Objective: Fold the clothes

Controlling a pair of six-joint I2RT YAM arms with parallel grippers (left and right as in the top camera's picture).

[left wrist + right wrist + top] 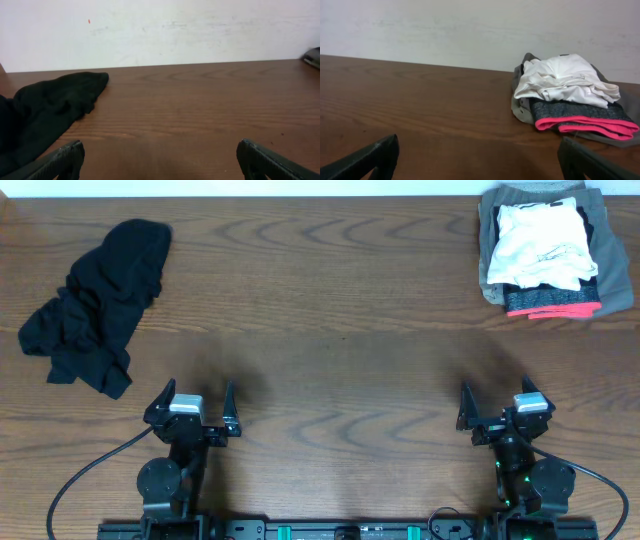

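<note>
The black T-shirt (98,302) lies crumpled in a heap at the far left of the wooden table. It also shows at the left of the left wrist view (45,112). Its logo and tag are hidden. My left gripper (192,404) is open and empty near the front edge, below and to the right of the shirt; its fingertips frame bare wood in the left wrist view (160,160). My right gripper (495,406) is open and empty near the front right, over bare wood in the right wrist view (480,157).
A stack of folded white, grey and red-striped garments (545,248) sits at the far right corner, seen also in the right wrist view (570,97). A pale wall stands behind the table's far edge. Bare wood (330,310) lies between shirt and stack.
</note>
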